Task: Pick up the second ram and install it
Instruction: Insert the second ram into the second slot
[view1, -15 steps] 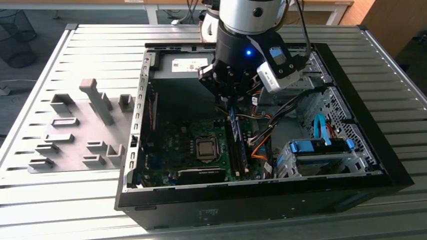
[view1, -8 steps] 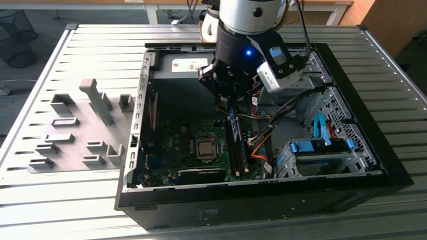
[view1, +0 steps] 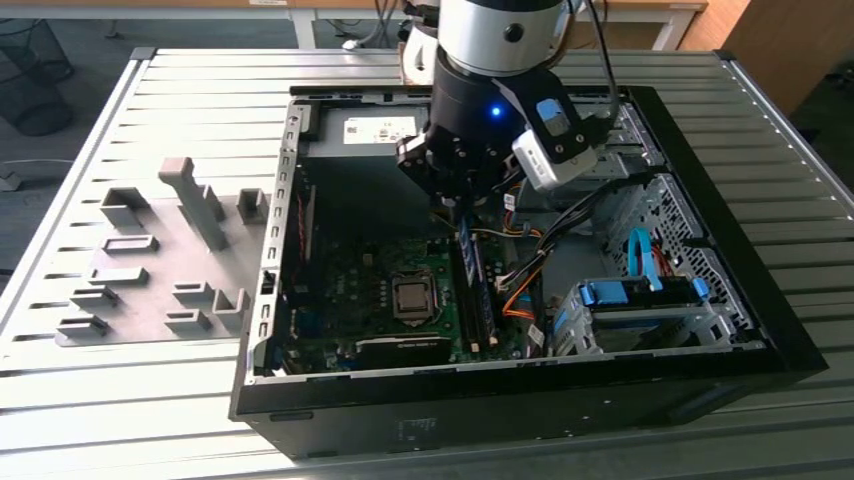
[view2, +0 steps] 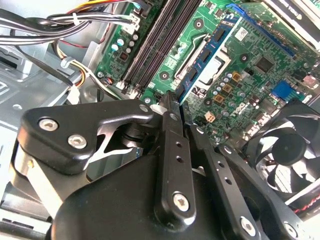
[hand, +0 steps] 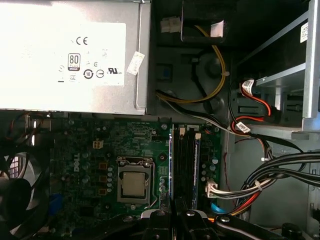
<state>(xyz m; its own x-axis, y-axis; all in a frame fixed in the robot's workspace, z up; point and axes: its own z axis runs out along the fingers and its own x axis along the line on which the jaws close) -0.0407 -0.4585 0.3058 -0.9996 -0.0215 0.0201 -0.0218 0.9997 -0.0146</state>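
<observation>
Inside open PC case (view1: 747, 260), gripper (view2: 172, 102) sits low over motherboard (hand: 90, 150) by RAM slots (hand: 186, 165). Fingers (view2: 170, 150) pressed close, pinching top edge of second ram (view2: 207, 52), blue stick standing on edge, running along slots beside CPU socket (hand: 134, 182). Whether seated in slot: cannot tell. Judgement: light, stiff, thin board; brittle under twist, chips and contacts fragile. Best hold on long top edge, mid-length, flat faces between pads, push straight down.
</observation>
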